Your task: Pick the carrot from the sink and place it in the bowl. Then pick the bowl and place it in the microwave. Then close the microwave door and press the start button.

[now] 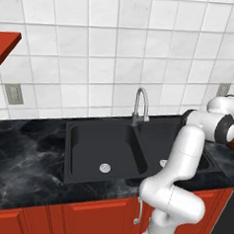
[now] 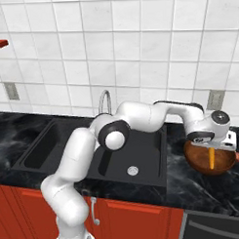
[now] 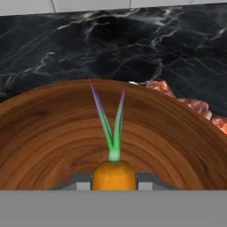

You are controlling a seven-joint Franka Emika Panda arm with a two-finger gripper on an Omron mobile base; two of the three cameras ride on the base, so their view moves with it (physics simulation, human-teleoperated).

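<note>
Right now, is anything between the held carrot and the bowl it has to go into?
Nothing visible. The gripper holds the carrot directly above the open wooden bowl; in the hand view only the bowl's bare inside lies beyond the carrot's green top.

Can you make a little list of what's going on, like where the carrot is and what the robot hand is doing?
carrot: held level, hanging over the bowl
end effector: shut on the carrot, above the bowl
bowl: brown, on the black counter right of the sink
sink: black, two basins, silver faucet behind
step now: carrot about to go in the bowl, not let go yet
</note>
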